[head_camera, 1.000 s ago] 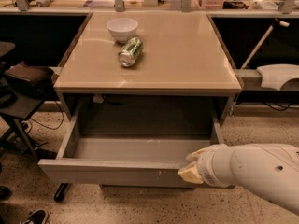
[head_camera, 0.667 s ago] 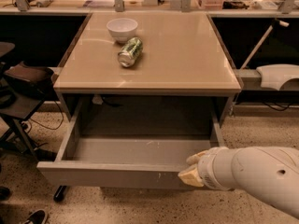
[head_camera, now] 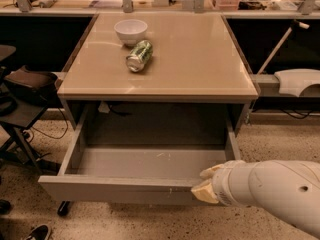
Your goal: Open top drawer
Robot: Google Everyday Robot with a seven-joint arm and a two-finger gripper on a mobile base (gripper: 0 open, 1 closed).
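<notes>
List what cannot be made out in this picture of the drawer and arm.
Camera view:
The gripper, at the right end of the top drawer front: its contact with the panel is hidden by its own wrist.
The drawer floor nearest the front: hidden by the front panel.
The can label: too small to read.
The arm: cut off by the right edge.

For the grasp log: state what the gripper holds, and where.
The gripper sits on the top drawer, front edge, right end; an actual grip cannot be told.
</notes>
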